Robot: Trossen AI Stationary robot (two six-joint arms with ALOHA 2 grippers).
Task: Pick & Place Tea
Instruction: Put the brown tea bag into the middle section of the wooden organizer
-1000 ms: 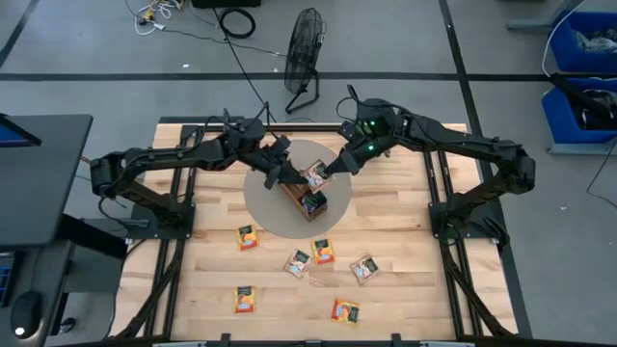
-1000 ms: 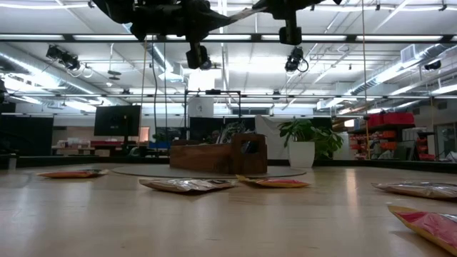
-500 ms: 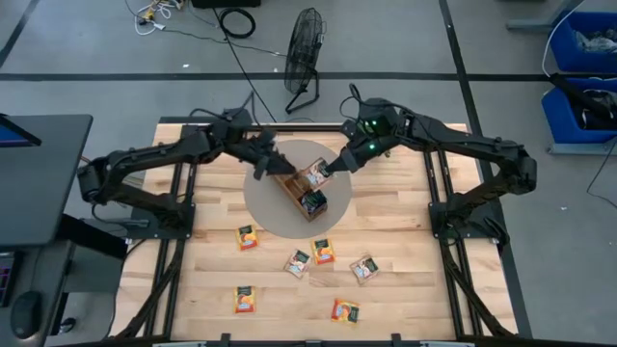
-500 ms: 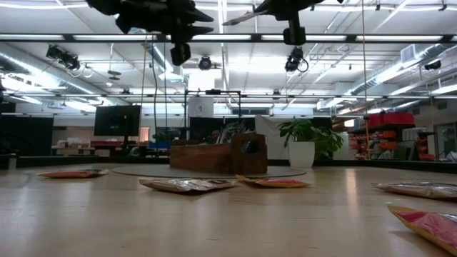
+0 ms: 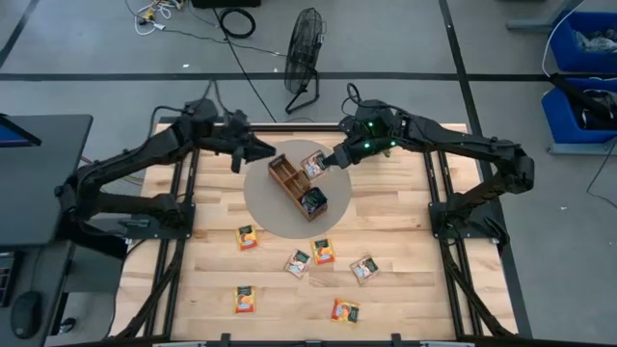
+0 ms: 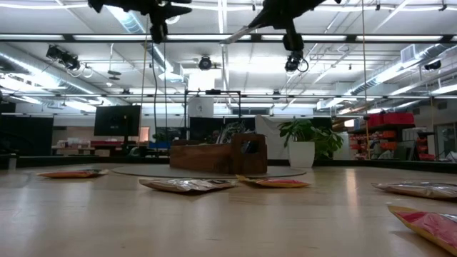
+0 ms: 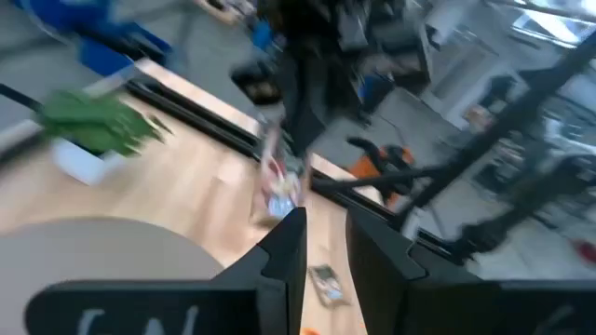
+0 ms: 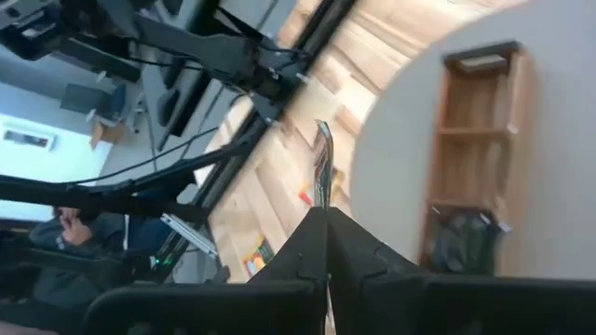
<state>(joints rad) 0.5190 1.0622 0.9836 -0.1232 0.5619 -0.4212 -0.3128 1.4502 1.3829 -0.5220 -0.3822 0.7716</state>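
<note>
Right wrist view shows the nearest fact first: the right gripper point(image 8: 325, 216) is clenched on the lower edge of a tea sachet point(image 8: 322, 167), which stands thin-edge toward the camera, its long axis running straight out from the fingertips. Just beyond it lies the wooden tray point(image 8: 473, 149), with its row of compartments stretching away from the sachet; the near compartments look bare and the far one holds dark sachets.

From above, the right gripper point(image 5: 329, 162) hangs at the tray's point(image 5: 289, 183) far corner, so the held sachet point(image 5: 312, 166) sits right beside an unfilled compartment, and lowering it in seems to call for only a small shift toward the tray's middle. The tray's long axis runs diagonally across the round grey mat point(image 5: 265, 207).

The left gripper point(image 5: 239, 160) hovers off the mat's edge, fingers slightly parted and holding nothing, farther from the tray than the right.

Loose sachets point(image 5: 324, 253) lie scattered flat on the worktop point(image 5: 405, 289), on the side of the tray toward the front edge.
</note>
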